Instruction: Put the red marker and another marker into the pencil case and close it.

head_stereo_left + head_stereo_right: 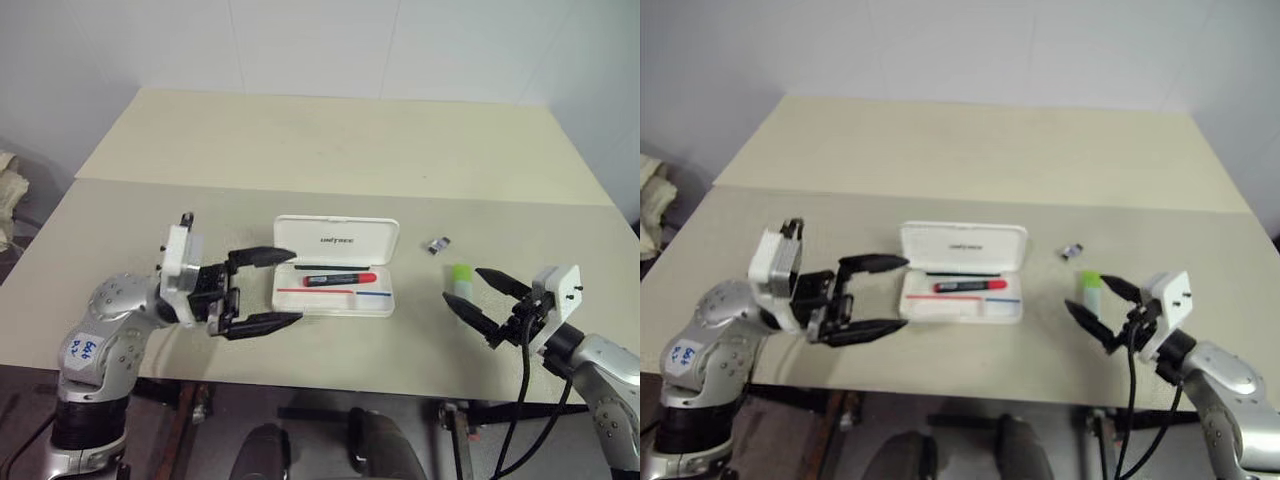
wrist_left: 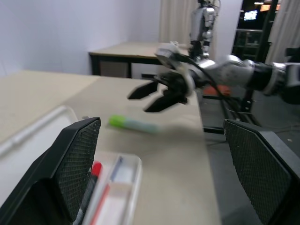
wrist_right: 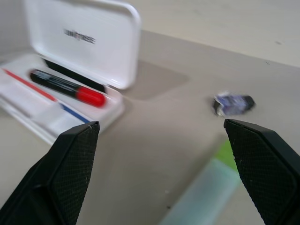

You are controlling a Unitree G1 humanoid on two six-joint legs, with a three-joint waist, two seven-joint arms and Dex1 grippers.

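Nearest the head camera, the right claw [image 1: 480, 297] hangs low over the desk's near edge toward the right corner, jaws spread wide and empty, with the green marker [image 1: 459, 282] lying just in front of its fingertips. That marker rests flat on the desk [image 1: 330, 160], its long axis running roughly from near edge to far edge, bright green end toward the far edge and pale end toward the claw. If the claw closes across the pale tip, not the middle, the short, chunky body could pivot or squirt out, and a low approach could nudge it toward the edge. The red marker [image 1: 340, 279] already lies in the open pencil case [image 1: 335, 265], lengthwise, red cap toward the desk's right edge. A small dark scrap [image 1: 437, 245] sits beyond. The left claw [image 1: 262, 289], wide open and empty, hovers just left of the case and could bump it.
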